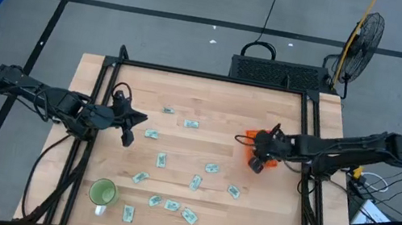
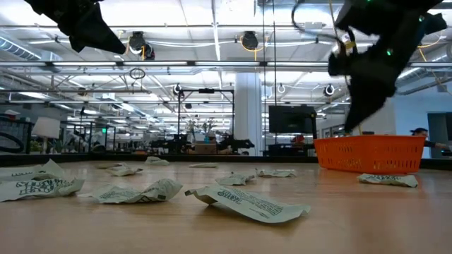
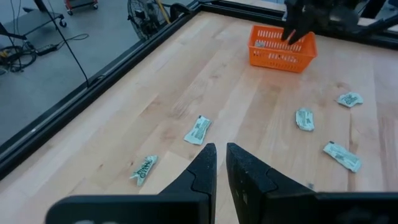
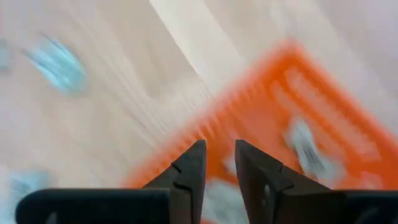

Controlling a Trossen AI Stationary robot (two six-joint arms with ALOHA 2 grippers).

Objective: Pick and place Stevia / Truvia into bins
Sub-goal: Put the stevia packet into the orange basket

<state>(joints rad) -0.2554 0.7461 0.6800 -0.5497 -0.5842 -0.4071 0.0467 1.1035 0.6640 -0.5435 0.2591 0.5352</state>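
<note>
Several pale green and white sachets (image 1: 171,205) lie flat and scattered on the wooden table, mostly in its middle and near part; in the left wrist view one sachet (image 3: 198,129) lies just ahead of the fingers. The orange tray (image 1: 250,137) stands on the table's right part, with sachets (image 4: 305,146) inside it. My right gripper (image 1: 256,164) hovers over the tray's near edge, its fingers (image 4: 219,155) a narrow gap apart with nothing between them. My left gripper (image 1: 128,135) hangs above the table's left part, shut and empty (image 3: 220,155).
A round green cup (image 1: 102,192) stands near the table's near-left corner, with a sachet (image 1: 128,213) beside it. A black frame rail (image 1: 215,77) runs along the table's far edge and sides. In the low view the tray (image 2: 371,154) stands at the right, with crumpled sachets (image 2: 247,202) in front.
</note>
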